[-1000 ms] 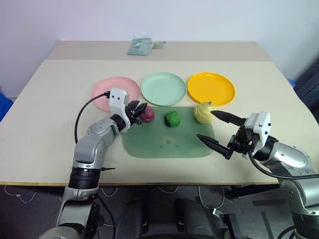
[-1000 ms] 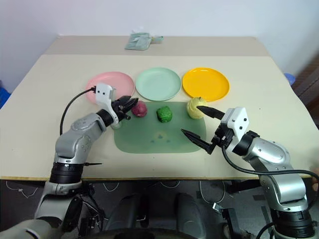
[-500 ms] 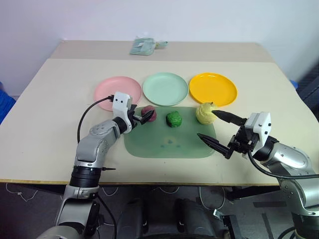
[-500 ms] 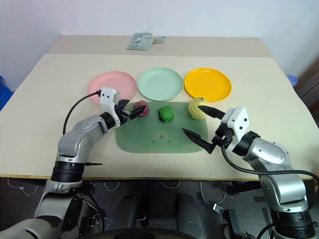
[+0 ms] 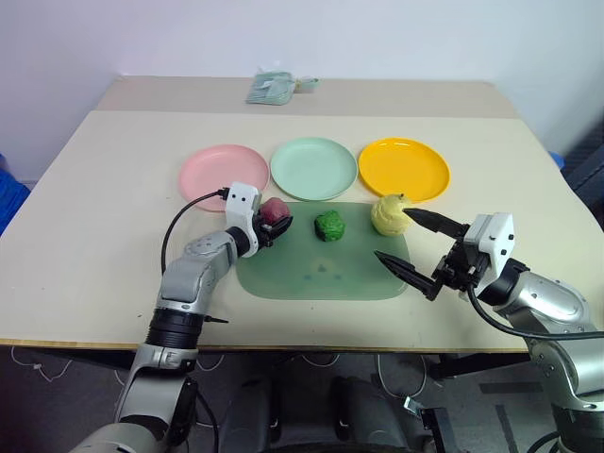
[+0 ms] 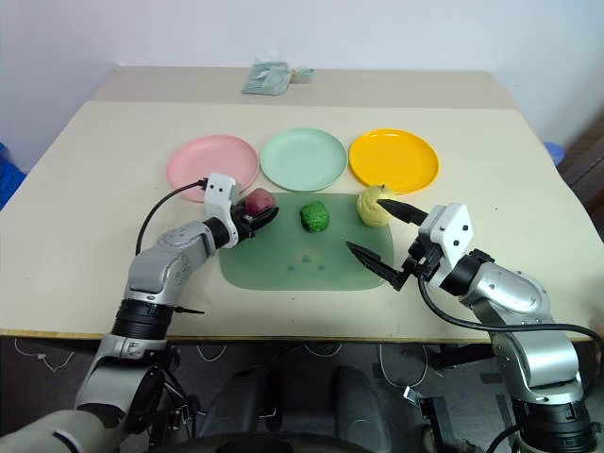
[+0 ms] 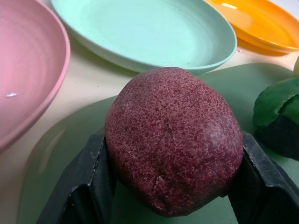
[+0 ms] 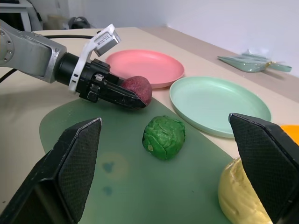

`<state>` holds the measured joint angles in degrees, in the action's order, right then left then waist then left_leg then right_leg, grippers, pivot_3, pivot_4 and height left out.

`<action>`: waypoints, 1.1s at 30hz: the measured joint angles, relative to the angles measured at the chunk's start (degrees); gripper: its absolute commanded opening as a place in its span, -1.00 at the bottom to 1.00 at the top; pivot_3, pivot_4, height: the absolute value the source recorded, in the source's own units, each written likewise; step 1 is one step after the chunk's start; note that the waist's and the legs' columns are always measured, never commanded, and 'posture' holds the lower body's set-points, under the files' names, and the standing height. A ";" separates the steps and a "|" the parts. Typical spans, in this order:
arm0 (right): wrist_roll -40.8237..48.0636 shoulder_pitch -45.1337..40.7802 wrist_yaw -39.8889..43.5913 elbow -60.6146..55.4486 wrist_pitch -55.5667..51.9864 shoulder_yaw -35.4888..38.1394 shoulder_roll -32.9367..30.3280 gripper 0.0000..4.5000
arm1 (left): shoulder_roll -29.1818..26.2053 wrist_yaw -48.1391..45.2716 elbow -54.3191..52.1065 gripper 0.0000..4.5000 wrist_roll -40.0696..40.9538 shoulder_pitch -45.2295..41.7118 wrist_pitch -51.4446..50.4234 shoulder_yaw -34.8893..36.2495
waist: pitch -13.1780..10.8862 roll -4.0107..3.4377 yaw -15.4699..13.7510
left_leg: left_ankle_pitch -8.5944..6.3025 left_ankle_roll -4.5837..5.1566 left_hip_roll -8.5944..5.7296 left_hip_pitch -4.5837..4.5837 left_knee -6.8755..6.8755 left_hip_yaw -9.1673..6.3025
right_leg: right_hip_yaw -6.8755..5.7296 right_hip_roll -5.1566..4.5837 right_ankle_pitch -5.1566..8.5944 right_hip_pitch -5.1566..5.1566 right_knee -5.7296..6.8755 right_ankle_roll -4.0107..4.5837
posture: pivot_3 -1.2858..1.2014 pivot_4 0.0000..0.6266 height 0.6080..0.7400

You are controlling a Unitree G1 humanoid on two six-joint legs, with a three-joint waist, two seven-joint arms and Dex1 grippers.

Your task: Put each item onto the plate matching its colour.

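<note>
The left claw (image 5: pixel 268 224) has its two fingers set either side of the dark purple-red lump (image 7: pixel 174 140), which sits on the green mat (image 5: pixel 321 274) at the mat's far left corner, just short of the pink plate (image 5: pixel 212 170). Whether the fingers grip or merely touch it, I cannot tell; a loose hold on so rounded a lump could let it roll out during the lift, perhaps onto the mint plate (image 5: pixel 313 167). The right claw (image 5: pixel 413 247) hangs spread wide beside the pale yellow lump (image 5: pixel 387 215), near enough to nudge it.
</note>
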<state>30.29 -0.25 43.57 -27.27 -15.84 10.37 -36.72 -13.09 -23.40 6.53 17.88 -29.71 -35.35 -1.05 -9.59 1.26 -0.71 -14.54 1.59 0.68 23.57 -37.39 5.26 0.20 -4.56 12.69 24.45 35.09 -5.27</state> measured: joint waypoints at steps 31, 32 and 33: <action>-2.11 -1.60 -1.08 2.16 2.07 -2.06 1.97 1.00 | 1.44 -2.22 -0.03 0.99 4.83 -4.52 2.59 2.17 | -0.02 0.02 -0.06 | -0.05 0.09 -0.04 0.51 -0.57 -0.48 | -0.48 -0.06 -0.02 -0.02 0.06 -0.02 | 0.03 -0.52 1.00; -2.12 -1.43 -1.25 1.86 2.07 -2.06 1.97 1.00 | 1.33 -3.30 -0.02 0.99 4.51 -4.52 2.50 0.93 | -0.01 0.02 -0.05 | -0.06 0.09 -0.04 0.51 -0.57 -0.48 | -0.48 -0.07 -0.02 -0.01 0.05 -0.02 | 0.03 -0.52 1.00; -2.13 -1.07 -1.54 1.45 2.06 -2.06 1.97 1.00 | 1.35 -4.23 0.01 0.99 4.25 -4.53 2.46 -0.15 | -0.01 0.02 -0.06 | -0.06 0.09 -0.04 0.53 -0.57 -0.49 | -0.48 -0.07 -0.02 -0.01 0.05 -0.02 | 0.03 -0.52 1.00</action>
<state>28.17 -1.32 42.03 -25.83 -13.77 8.31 -34.75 -11.74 -27.63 6.54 22.13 -34.24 -32.89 -1.21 -9.60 1.28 -0.77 -14.59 1.68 0.64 24.10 -37.97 4.77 -0.28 -4.64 12.67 24.45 35.14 -5.29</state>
